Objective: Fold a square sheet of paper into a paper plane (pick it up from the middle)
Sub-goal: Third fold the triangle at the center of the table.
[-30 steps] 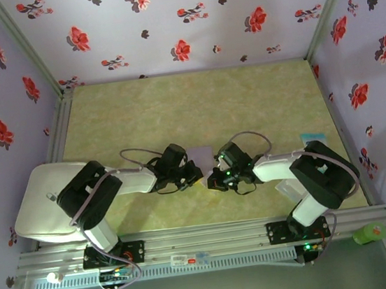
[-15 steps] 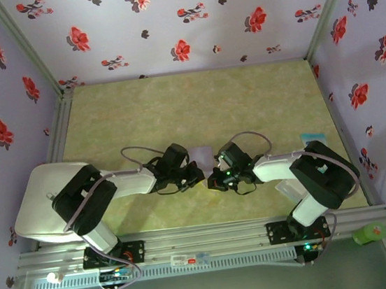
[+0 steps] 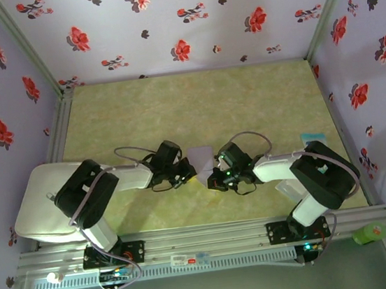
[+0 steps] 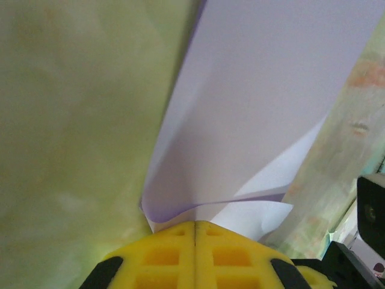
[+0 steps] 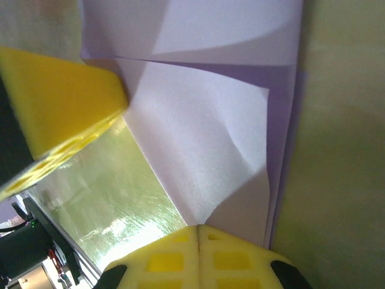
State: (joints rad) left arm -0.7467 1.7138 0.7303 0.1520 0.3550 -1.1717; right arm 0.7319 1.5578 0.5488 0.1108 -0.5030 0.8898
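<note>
Left arm has drawn its wrist a little to the left since the earlier frame; right arm looks unmoved.

**Jaws.** Left gripper (image 4: 194, 232) is clenched, fingers meeting at the seam, with the sheet (image 4: 264, 90) running right into the tips. You appear to have its edge pinched. Right gripper (image 5: 198, 232) is likewise clenched, and a folded corner of the sheet ends at its tips. I read that as grasped too, though the contact itself is hidden.

**Position.** From above, the sheet (image 3: 200, 155) lies on the table (image 3: 174, 104), mid-width and in the near half, between the left gripper (image 3: 190, 175) and the right gripper (image 3: 215, 178).

**Step (judgement).** You are mid-fold and early on, with no dart shape yet. With both ends held, the left pull seems meant to tension or drag a flap over.

**Sheet.** It is pale lavender and layered. One flap is turned over the base layer, its fold line bowed and unpressed, and an edge curls up near the left tips.

**Next.** Move both arms together and gently, since thin paper will tear or slip. Line the flap's edge up with the layer beneath before letting go. Then press the crease flat.
</note>
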